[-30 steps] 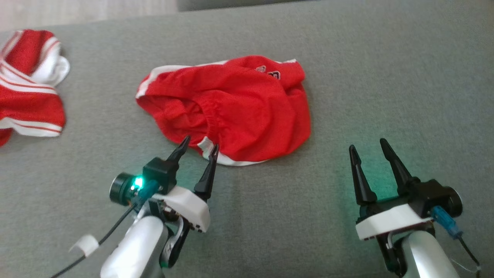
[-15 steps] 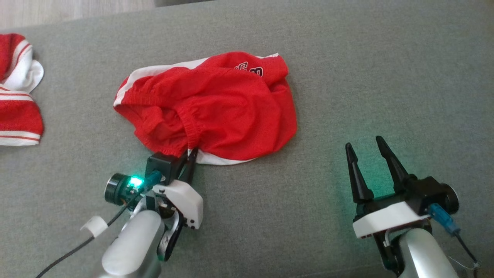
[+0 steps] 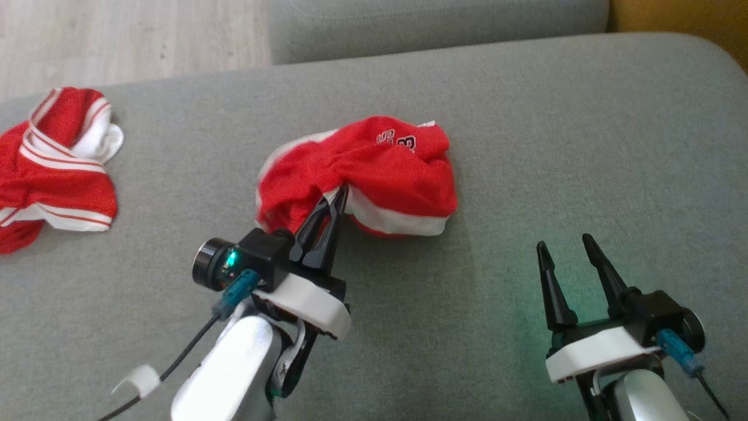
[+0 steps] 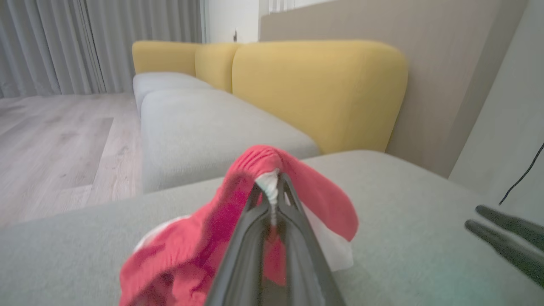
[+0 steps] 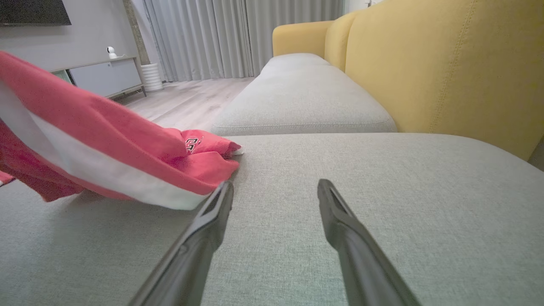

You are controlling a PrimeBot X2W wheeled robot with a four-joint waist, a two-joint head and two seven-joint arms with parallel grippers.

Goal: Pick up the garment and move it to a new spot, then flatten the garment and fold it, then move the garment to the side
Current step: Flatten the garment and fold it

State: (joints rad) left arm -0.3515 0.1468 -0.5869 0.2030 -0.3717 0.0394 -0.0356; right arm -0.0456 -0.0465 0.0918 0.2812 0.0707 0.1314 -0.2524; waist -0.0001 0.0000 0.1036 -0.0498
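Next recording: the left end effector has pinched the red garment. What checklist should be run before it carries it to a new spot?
1. Left end effector shut on red garment at its white-trimmed edge: ok.
2. Garment clear of grey cushion: not ok, far part lies on it.
3. Right end effector open, holding nothing: ok.
4. Striped garment lies apart, at left: ok.
5. Single layer gripped: cannot tell.

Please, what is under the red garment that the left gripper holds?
Grey sofa cushion shows around and below the red garment, whose near edge the left gripper pinches and holds raised. The far part rests on the cushion; anything beneath that bunched cloth is covered.
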